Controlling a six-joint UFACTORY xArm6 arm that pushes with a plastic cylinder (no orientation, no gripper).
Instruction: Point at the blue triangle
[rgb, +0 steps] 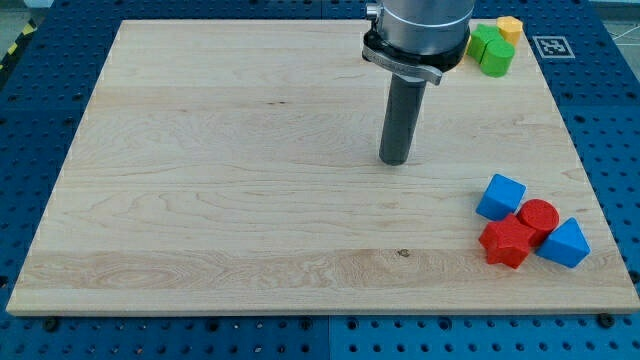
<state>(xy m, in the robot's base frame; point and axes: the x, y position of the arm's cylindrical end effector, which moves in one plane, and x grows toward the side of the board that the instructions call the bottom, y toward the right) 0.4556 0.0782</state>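
Near the middle of the wooden board (250, 150), a little toward the upper right of the frame, my tip (395, 162) was moving low over bare wood with no block near it. I carried no jaws at all, only the straight dark rod, so nothing was clamped or held, and the rod touched no block.

The blue triangle (564, 243) lay in the lower right of the frame, close to the board's right edge and well apart from my tip, down and to the right of it. It sat at the right end of a tight cluster: the red cylinder (539, 216) was just beside it to the upper left, seemingly touching, and a red block (507, 242) of irregular, perhaps star-like shape sat just left of the triangle. The blue cube (500, 196) stood at the cluster's upper left, nearest to my tip.

In the upper right corner of the frame, partly hidden behind the arm's housing, were two green blocks (490, 48) and a yellow block (510, 27); their shapes could not be made out.

Judging from this layout, pointing had not been accomplished. The direct line toward the triangle ran across the blue cube and red cylinder, so an approach from below the cluster seemed the way least likely to disturb the neighbours.
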